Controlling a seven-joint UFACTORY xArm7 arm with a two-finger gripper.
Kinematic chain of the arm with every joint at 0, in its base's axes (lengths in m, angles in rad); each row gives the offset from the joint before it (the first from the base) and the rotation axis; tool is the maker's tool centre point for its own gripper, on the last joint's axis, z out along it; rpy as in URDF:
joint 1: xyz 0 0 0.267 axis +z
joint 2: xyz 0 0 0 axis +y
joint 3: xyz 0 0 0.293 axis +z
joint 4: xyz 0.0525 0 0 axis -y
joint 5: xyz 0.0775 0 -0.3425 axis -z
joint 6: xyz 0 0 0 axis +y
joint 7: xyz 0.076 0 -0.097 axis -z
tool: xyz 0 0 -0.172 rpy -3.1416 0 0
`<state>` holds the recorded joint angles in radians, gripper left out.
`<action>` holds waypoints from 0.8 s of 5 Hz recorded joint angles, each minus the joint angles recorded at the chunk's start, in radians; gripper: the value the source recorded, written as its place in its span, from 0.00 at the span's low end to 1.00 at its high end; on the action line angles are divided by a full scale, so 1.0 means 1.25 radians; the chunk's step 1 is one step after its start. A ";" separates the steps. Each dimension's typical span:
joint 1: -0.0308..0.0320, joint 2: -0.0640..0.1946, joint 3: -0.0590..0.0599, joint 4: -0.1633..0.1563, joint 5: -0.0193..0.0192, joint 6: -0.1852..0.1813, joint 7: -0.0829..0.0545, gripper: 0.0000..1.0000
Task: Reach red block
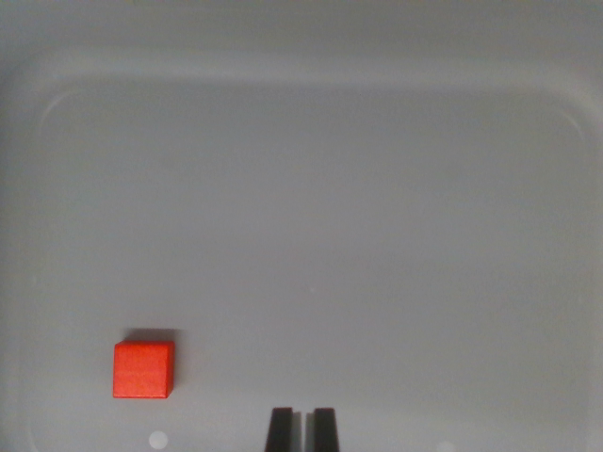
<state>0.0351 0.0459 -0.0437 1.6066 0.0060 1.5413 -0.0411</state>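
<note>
A small red block lies on the pale grey floor of a shallow tray, low in the wrist view's left. My gripper shows only as two dark fingertips at the bottom edge, right of the block and well apart from it. The tips stand close together with a thin slit between them and nothing held.
The tray's raised rim curves across the top and down both sides of the view. A small pale round spot marks the floor just below the block.
</note>
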 joint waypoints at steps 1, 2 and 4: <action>0.0000 0.000 0.000 0.000 0.0000 0.000 0.000 0.00; 0.0014 0.001 0.001 -0.007 -0.0001 -0.008 0.002 0.00; 0.0037 0.003 0.003 -0.018 -0.0003 -0.020 0.004 0.00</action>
<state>0.0397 0.0501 -0.0401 1.5847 0.0056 1.5162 -0.0355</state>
